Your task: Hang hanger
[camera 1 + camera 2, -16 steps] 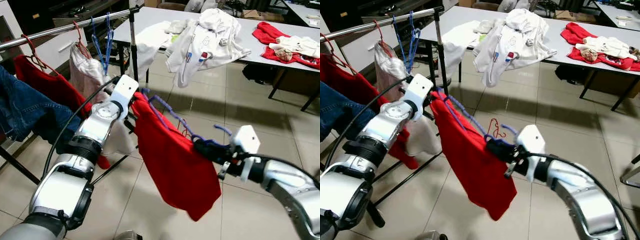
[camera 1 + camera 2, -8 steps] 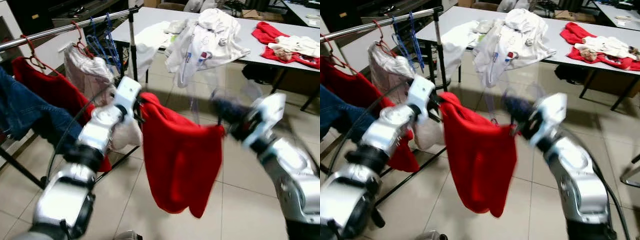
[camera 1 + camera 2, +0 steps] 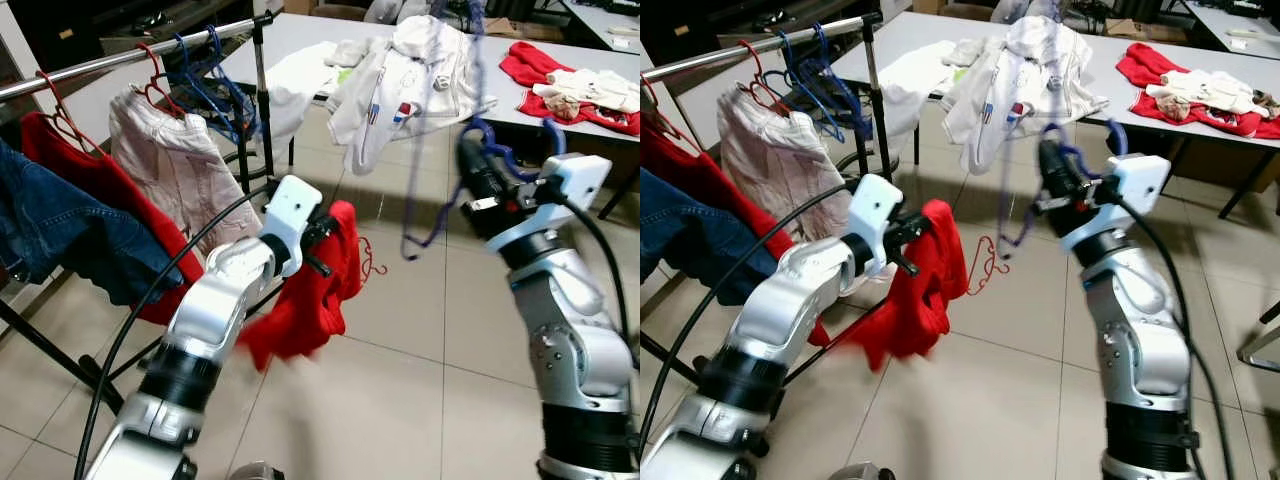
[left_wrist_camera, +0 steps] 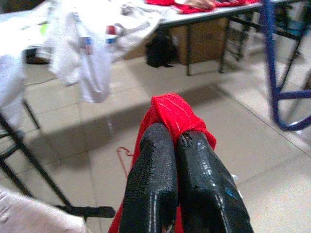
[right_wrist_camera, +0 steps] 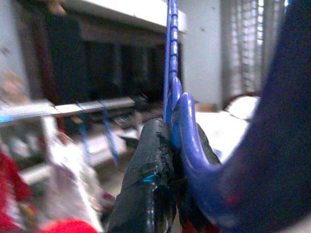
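Observation:
A blue plastic hanger (image 3: pixel 497 140) is raised in the air on the right, blurred, and my right gripper (image 3: pixel 478 172) is shut on it near its hook (image 5: pixel 187 126). No cloth hangs on it. A red garment (image 3: pixel 305 305) droops in a bunch from my left gripper (image 3: pixel 318 232), which is shut on its top edge (image 4: pixel 175 109) below and in front of the rail's end post. The metal clothes rail (image 3: pixel 120 58) runs along the upper left, up and to the left of both grippers.
On the rail hang jeans (image 3: pixel 60 230), a red top (image 3: pixel 110 180), a pale garment (image 3: pixel 185 165) and several blue hangers (image 3: pixel 215 75). A red hanger (image 3: pixel 373 268) lies on the tiled floor. A grey table (image 3: pixel 500 70) with heaped clothes stands behind.
My right gripper has swung up and right with the blue hanger, pulling it out of the red garment. The garment now sags from my left gripper alone, which has moved right.

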`<state>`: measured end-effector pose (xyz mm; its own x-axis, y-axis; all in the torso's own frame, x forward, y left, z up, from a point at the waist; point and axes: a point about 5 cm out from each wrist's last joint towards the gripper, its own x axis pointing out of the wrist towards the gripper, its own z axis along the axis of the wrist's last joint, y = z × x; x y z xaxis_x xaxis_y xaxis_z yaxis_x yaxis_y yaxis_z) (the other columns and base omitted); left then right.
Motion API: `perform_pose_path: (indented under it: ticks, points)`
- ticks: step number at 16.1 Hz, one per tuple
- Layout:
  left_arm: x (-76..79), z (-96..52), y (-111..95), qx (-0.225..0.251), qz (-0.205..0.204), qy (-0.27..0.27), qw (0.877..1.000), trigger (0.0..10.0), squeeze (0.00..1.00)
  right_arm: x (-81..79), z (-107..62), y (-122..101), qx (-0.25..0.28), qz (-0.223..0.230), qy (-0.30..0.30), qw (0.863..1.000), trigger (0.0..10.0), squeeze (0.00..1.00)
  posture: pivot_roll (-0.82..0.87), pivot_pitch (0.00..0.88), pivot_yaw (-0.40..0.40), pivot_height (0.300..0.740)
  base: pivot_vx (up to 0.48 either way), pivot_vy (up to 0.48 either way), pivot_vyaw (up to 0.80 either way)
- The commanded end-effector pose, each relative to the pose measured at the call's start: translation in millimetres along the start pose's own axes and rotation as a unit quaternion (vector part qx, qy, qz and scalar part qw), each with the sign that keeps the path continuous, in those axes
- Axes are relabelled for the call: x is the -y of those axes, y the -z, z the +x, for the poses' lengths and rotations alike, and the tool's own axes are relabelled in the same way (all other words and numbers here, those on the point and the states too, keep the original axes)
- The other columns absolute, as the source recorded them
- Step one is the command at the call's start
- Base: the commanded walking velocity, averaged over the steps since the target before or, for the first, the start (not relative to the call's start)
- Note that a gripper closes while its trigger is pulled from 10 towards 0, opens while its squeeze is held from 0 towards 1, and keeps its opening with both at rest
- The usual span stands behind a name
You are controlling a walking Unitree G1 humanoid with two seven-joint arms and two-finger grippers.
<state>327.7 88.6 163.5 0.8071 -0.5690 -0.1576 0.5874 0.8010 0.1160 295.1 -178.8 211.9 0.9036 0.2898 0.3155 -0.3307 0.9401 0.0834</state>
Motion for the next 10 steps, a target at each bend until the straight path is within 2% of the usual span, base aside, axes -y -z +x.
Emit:
perform_pose_path:
  ticks: [1,2,3,4,5,6,7,9,10]
  points:
    - [-7.8,-8.7,-11,0.039,0.000,-0.042,0.998,0.0,0.00,9.9,-8.1,10,-0.050,-0.035,0.037,0.997,0.2,0.00,0.03,0.000,0.020,0.740,0.000,0.000,0.00]
    - [-8.9,-12.8,-10,0.043,-0.009,-0.054,0.998,0.0,0.00,13.9,-12.9,14,-0.070,-0.044,0.056,0.995,10.0,0.00,0.03,0.000,0.021,0.740,0.000,0.000,0.00]
    - [-10.6,-22.2,-4,0.046,-0.030,-0.081,0.995,0.0,0.00,21.9,-25.9,20,-0.108,-0.062,0.090,0.988,10.0,0.00,0.02,0.000,0.024,0.740,0.000,0.000,0.00]
    - [-11.0,-28.1,1,0.051,-0.039,-0.098,0.993,10.0,0.00,24.8,-37.3,25,-0.132,-0.060,0.110,0.983,10.0,0.00,0.02,0.000,0.024,0.740,0.000,0.000,0.00]
    - [-11.4,-35.2,10,0.039,-0.053,-0.124,0.990,10.0,0.00,26.6,-53.3,32,-0.162,-0.061,0.133,0.976,10.0,0.00,0.02,0.000,0.023,0.740,0.000,0.000,0.00]
    - [-9.3,-40.2,12,0.049,-0.052,-0.130,0.989,10.0,0.00,22.7,-65.9,39,-0.190,-0.074,0.137,0.969,10.0,0.00,0.01,0.000,0.025,0.740,0.000,0.000,0.00]
    - [-7.2,-45.1,15,0.060,-0.046,-0.145,0.987,10.0,0.00,16.7,-80.4,49,-0.209,-0.058,0.158,0.963,10.0,0.00,0.00,0.000,0.028,0.740,0.000,0.000,0.00]
    - [-0.7,-49.5,20,0.078,-0.049,-0.145,0.985,10.0,0.00,7.0,-95.8,58,-0.222,-0.048,0.183,0.956,10.0,0.00,-0.01,0.000,0.033,0.740,0.000,0.000,-0.72]
    - [3.8,-50.9,18,0.090,-0.051,-0.137,0.985,10.0,0.00,7.2,-101.0,61,-0.222,-0.034,0.207,0.952,10.0,0.00,-0.01,0.000,0.035,0.740,0.000,0.000,-0.79]
